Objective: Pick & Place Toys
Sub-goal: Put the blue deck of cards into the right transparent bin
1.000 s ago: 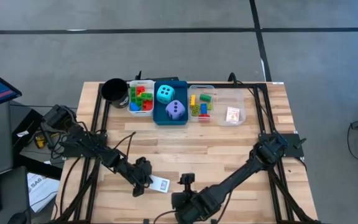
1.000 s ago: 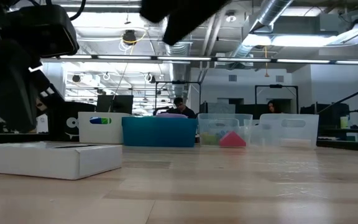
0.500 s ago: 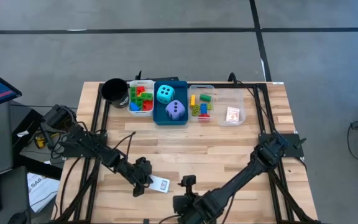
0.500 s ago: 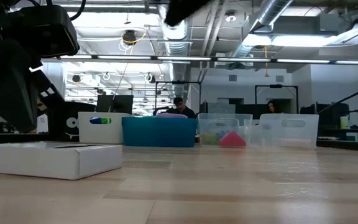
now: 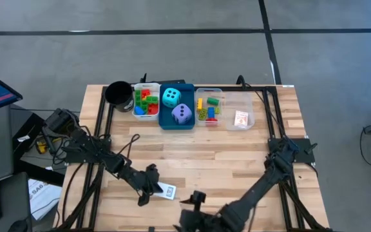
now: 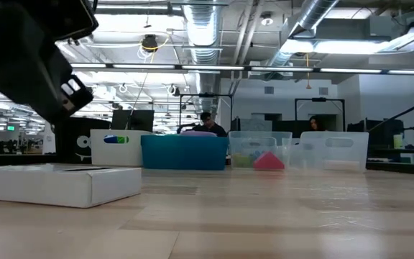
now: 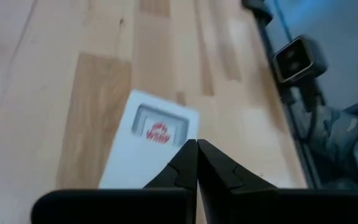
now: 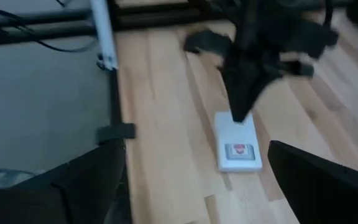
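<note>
1. High view: left gripper [image 5: 154,182] beside white card [image 5: 167,191] near the table's [image 5: 237,148] front edge; right gripper [image 5: 198,206] at that edge.
2. Low view: card [image 6: 56,184] flat on the table.
3. Left wrist view: fingers [image 7: 182,165] pressed together over the card [image 7: 148,143].
4. Right wrist view: fingers [image 8: 86,180] spread wide, empty.

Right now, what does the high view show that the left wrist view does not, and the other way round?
Only the high view shows the trays at the far edge: bricks in a white tray, two dice in a blue tray, the black cup, and the right claw at the near edge. Only the left wrist view shows the red print on the white box and the left claw shut, its tips over the box. Both show the box on the wooden table.
</note>
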Motion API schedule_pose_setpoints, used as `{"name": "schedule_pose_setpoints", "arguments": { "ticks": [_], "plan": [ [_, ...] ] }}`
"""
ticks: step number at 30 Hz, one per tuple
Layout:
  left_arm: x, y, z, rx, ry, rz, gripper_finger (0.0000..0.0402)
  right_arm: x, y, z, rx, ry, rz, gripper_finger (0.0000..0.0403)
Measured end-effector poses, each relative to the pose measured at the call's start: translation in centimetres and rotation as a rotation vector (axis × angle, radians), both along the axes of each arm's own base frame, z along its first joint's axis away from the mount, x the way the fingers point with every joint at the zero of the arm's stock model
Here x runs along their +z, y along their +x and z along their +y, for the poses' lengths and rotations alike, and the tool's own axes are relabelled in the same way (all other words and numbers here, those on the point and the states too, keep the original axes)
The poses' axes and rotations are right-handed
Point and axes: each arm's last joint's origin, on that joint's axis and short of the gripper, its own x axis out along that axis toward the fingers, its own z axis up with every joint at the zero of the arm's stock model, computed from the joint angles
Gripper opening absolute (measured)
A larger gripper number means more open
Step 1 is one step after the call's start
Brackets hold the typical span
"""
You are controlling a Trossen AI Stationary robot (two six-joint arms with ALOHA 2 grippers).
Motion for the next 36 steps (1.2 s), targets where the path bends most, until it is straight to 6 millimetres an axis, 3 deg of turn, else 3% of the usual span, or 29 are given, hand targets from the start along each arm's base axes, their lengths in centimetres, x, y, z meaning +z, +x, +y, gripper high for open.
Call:
{"name": "schedule_pose_setpoints", "arguments": {
  "ticks": [3,6,12,14,17,21,28,32,36],
  "plan": [
    [0.3,0.1,-0.2,-0.005,-0.024,-0.036,0.0000,1.7,-1.4,1.1,0.039,-0.039,-0.037,0.0388],
    [0.6,0.1,-0.6,-0.016,-0.041,-0.059,0.0000,3.6,-4.0,1.4,0.069,-0.028,-0.014,0.0388],
    [1.0,0.0,-1.2,-0.049,-0.084,-0.096,0.0000,8.1,-12.2,-0.2,-0.008,-0.116,0.057,0.0388],
    [1.2,-0.1,-1.5,-0.056,-0.095,-0.110,0.0000,9.2,-14.9,-0.5,-0.085,-0.165,-0.034,0.0388],
    [1.3,-0.1,-1.7,-0.065,-0.106,-0.125,0.0000,9.4,-16.8,0.7,-0.083,-0.269,-0.245,0.0388],
    [1.4,-0.2,-1.8,-0.076,-0.098,-0.134,0.0000,5.5,-17.3,1.5,-0.114,-0.323,-0.264,0.0388],
    [1.4,-0.2,-1.8,-0.082,-0.095,-0.146,0.0000,-5.8,-19.1,-0.5,-0.322,-0.221,-0.197,0.0388],
    [1.4,-0.2,-1.8,-0.082,-0.094,-0.146,0.0000,-11.5,-20.6,-2.1,-0.350,-0.110,-0.414,0.0388],
    [1.4,-0.1,-1.8,-0.080,-0.096,-0.146,0.0000,-15.1,-21.2,-3.5,-0.340,0.037,-0.629,0.0388]
  ]
}}
